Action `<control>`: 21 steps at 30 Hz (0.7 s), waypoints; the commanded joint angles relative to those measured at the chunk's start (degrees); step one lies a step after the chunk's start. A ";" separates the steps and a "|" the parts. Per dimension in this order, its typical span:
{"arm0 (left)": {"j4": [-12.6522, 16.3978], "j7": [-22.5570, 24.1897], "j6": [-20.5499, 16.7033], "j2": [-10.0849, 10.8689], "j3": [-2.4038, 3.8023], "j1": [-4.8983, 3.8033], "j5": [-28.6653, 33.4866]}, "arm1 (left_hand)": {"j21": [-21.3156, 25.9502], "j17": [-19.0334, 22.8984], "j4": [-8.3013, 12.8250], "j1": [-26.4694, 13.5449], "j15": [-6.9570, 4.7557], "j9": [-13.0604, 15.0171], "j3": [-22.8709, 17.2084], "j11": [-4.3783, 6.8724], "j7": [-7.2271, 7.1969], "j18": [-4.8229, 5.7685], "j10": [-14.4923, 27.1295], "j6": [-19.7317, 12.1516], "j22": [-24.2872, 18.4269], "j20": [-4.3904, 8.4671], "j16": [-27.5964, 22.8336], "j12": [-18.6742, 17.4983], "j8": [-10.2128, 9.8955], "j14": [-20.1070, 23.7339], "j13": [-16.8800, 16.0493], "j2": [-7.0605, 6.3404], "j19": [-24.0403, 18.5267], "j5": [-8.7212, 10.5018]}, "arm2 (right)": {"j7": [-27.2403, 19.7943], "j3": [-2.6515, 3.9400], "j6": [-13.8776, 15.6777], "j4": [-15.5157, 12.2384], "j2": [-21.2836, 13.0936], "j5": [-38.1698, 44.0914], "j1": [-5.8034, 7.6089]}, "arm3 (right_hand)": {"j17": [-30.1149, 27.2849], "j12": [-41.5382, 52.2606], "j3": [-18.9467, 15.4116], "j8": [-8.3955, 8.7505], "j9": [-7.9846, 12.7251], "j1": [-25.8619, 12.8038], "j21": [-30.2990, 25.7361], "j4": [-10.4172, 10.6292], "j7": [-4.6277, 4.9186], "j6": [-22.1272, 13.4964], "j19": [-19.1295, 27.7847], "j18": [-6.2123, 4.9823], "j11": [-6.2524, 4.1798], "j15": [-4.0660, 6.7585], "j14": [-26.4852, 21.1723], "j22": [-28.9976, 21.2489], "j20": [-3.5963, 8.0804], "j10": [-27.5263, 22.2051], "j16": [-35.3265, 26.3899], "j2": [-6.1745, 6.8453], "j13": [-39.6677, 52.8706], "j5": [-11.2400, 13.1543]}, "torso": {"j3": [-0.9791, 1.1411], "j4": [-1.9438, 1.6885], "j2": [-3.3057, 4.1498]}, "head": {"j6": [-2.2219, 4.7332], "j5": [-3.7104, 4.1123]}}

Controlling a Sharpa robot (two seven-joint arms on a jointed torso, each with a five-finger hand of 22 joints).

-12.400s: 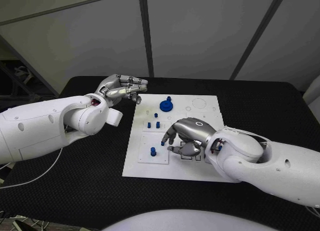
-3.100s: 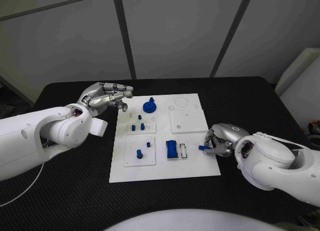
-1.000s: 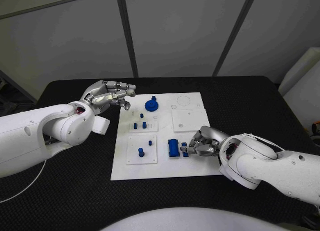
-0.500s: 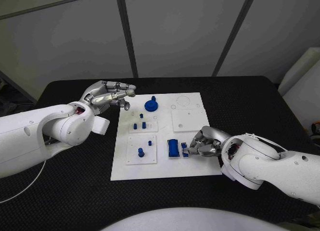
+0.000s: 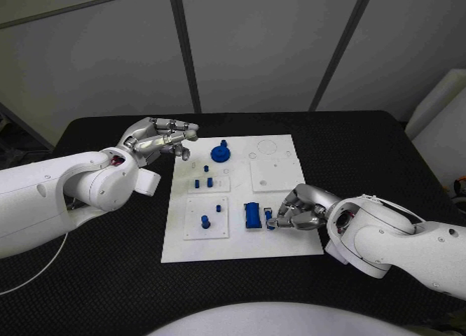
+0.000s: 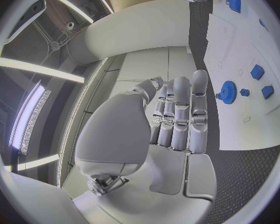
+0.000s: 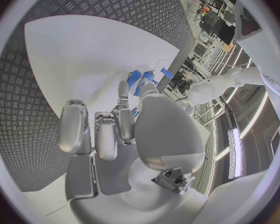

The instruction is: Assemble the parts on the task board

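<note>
The white task board [image 5: 283,241] lies in the middle of the black table. On it stand a blue gear-shaped knob [image 5: 221,152], several small blue pegs [image 5: 204,222] and an upright blue block [image 5: 252,215]. My right hand [image 5: 298,210] is low over the board's right half and pinches a small blue part [image 5: 270,222] against the board just right of the block. In the right wrist view, blue parts [image 7: 135,79] show just past my right hand [image 7: 115,129]. My left hand [image 5: 160,138] hovers off the board's far left corner, fingers curled in and holding nothing. In the left wrist view, my left hand [image 6: 177,119] is beside the board [image 6: 239,50] and knob [image 6: 227,90].
The black table [image 5: 101,266] runs wide on both sides of the board. Two raised white square plates sit on the board's left half [image 5: 205,227] and one on its far right [image 5: 275,175]. A grey panelled wall stands behind the table.
Over three seconds my right hand has carried the small blue part from the board's right edge leftward to the blue block. In the last half second it barely shifts. My left hand stays put.
</note>
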State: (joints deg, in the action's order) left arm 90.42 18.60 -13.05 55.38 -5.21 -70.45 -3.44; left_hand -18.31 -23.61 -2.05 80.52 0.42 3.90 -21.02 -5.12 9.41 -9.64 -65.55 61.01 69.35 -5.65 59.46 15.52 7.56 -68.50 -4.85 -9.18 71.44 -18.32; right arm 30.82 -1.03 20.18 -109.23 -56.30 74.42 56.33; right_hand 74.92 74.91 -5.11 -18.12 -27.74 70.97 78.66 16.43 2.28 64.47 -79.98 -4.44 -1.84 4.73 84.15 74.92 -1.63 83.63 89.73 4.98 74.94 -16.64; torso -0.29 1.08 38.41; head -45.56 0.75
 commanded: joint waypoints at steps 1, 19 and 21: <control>-0.05 0.03 0.74 -0.07 0.03 -0.05 0.12 | 0.24 0.09 0.24 0.22 0.04 -0.07 0.25 0.03 -0.05 -0.72 0.45 -0.45 -0.05 -0.29 -0.16 0.30 0.09 0.28 -0.10 0.39 0.00 0.14 | -1.89 0.00 -0.12 -0.21 -0.16 -0.02 0.03 | 15.08 -0.29 -0.86 0.13 -0.07 -1.41 -0.38 0.23 0.15 -0.06 0.21 0.68 0.31 0.05 5.85 0.44 -0.19 0.07 0.27 -0.22 4.17 0.43 | 0.01 -0.08 0.01 | -0.01 0.24; -0.34 0.00 0.80 -0.08 0.01 -0.01 0.12 | 0.27 0.12 0.21 0.19 0.06 -0.07 0.24 0.00 0.00 -0.72 0.49 -0.49 -0.09 -0.30 -0.15 0.35 0.09 0.29 -0.10 0.50 0.02 0.13 | -3.74 -0.01 -2.99 -0.74 -1.33 -0.40 0.01 | 15.08 0.05 -1.73 -0.02 -0.25 1.09 -0.42 -0.70 0.02 -0.07 0.21 0.67 0.19 0.14 5.85 0.47 -0.15 0.21 0.27 -0.66 4.51 0.83 | -0.02 -0.08 0.01 | -0.13 0.22; -0.37 0.00 0.80 -0.08 0.01 -0.01 0.12 | 0.27 0.12 0.21 0.19 0.06 -0.07 0.24 0.00 0.00 -0.72 0.49 -0.49 -0.09 -0.30 -0.15 0.35 0.09 0.29 -0.10 0.50 0.02 0.13 | -3.76 -0.01 -3.05 -0.71 -1.44 -0.40 0.01 | 15.08 0.07 -1.75 -0.04 -0.26 1.31 -0.41 -0.73 0.01 -0.06 0.20 0.67 0.18 0.14 5.85 0.49 -0.14 0.22 0.27 -0.75 4.53 0.73 | -0.04 -0.07 -0.01 | -0.12 0.22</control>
State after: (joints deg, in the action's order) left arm 90.07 18.52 -12.94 55.35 -5.23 -70.41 -3.44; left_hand -18.31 -23.55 -2.05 80.52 0.42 3.90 -21.02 -5.12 9.41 -9.64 -65.55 61.01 69.36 -5.65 59.46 15.52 7.56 -68.50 -4.87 -9.18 71.44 -18.32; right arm 28.14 -1.04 18.33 -109.78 -57.67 74.23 56.31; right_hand 74.91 74.91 -6.91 -18.12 -27.91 71.97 78.44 16.01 2.28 64.47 -79.98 -4.43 -1.84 4.72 84.15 74.92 -1.63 83.63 89.72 4.35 74.95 -15.96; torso -0.31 1.01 38.41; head -45.68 0.92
